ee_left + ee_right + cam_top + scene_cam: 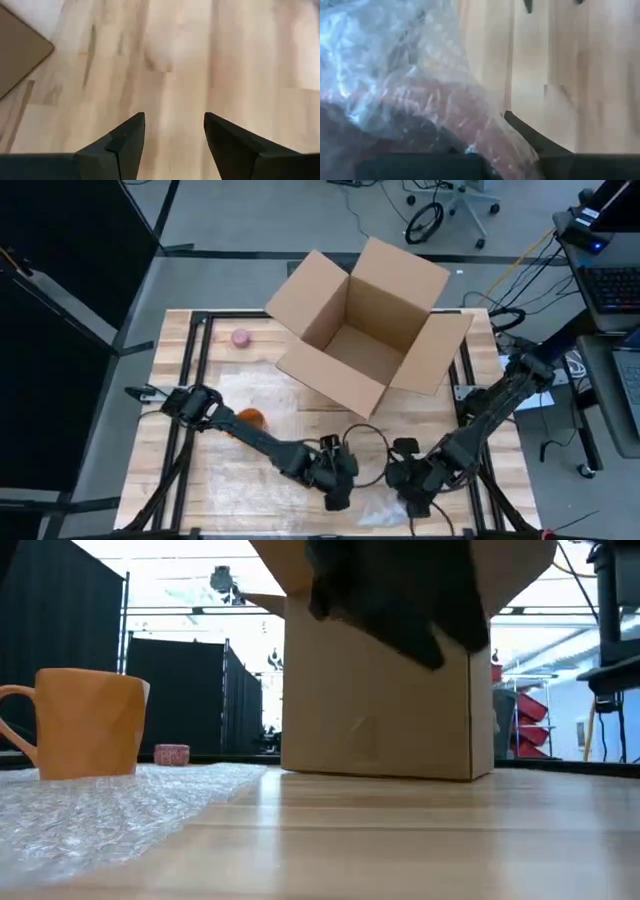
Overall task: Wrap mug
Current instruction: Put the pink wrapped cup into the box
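1. On the wooden table (pixel 230 470) sits an orange mug (pixel 252 418). From above, it is at about 9 o'clock from the middle of the table, partly hidden by the left arm.
2. From table height the mug (pixel 90 722) stands upright. Its handle sticks out to the side. It rests on a sheet of bubble wrap (pixel 110 805).
3. From above, another piece of bubble wrap (pixel 385 515) shows as a crinkly clear patch near 6 o'clock, by the front edge of the table.
4. The left pincer (pixel 337 498) is low at about 6 o'clock, just beside the wrap. In its own wrist view the left pincer (pixel 174 142) is spread apart, with only bare wood showing between its two dark fingers (pixel 127 137).
5. The right pincer (pixel 412 502) is also near 6 o'clock, close to the left one. In its wrist view the right pincer (pixel 485 145) is covered by wrap. One dark finger (pixel 532 135) peeks out. The wrap (pixel 415 75) lies bunched over it. I cannot tell if this pincer is spread or pressed together.
6. A big open cardboard box (pixel 365 330) sits at about 12 o'clock, with its flaps spread out. It is well apart from the mug.
7. A small pink round thing (pixel 241 337) lies at about 10 o'clock, near the box. It is too small to tell what it is.
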{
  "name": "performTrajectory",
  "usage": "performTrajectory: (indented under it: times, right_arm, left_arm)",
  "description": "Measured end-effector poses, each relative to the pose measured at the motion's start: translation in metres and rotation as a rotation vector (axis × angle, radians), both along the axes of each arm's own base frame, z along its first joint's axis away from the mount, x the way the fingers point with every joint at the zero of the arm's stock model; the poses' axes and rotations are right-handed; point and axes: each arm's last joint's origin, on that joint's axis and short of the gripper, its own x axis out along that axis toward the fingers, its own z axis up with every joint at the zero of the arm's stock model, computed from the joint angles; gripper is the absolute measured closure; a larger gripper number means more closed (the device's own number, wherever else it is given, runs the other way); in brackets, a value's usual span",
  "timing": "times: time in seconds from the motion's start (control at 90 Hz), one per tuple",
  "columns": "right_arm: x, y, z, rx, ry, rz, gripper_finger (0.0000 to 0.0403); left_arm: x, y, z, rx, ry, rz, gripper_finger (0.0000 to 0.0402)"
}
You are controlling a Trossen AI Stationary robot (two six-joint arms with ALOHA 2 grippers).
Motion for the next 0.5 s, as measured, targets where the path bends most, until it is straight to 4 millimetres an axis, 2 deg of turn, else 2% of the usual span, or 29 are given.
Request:
performTrajectory:
  times: [0.1,0.244,0.389,0.5]
  right_arm:
    - [0.001,0.002,0.056,0.028,-0.124,0.026,0.0386]
    - [-0.007,-0.011,0.131,-0.030,-0.331,0.063,0.0386]
    - [-0.017,-0.045,0.199,-0.171,-0.587,0.031,0.0386]
    - [-0.018,-0.076,0.233,-0.298,-0.717,-0.017,0.0386]
  left_arm:
    - [-0.008,-0.005,0.009,0.009,-0.004,-0.008,0.0208]
    - [-0.021,-0.005,0.032,0.057,-0.023,-0.022,0.0208]
    - [-0.032,0.004,0.062,0.121,-0.066,-0.048,0.0208]
    - [-0.037,0.015,0.085,0.130,-0.110,-0.066,0.0208]
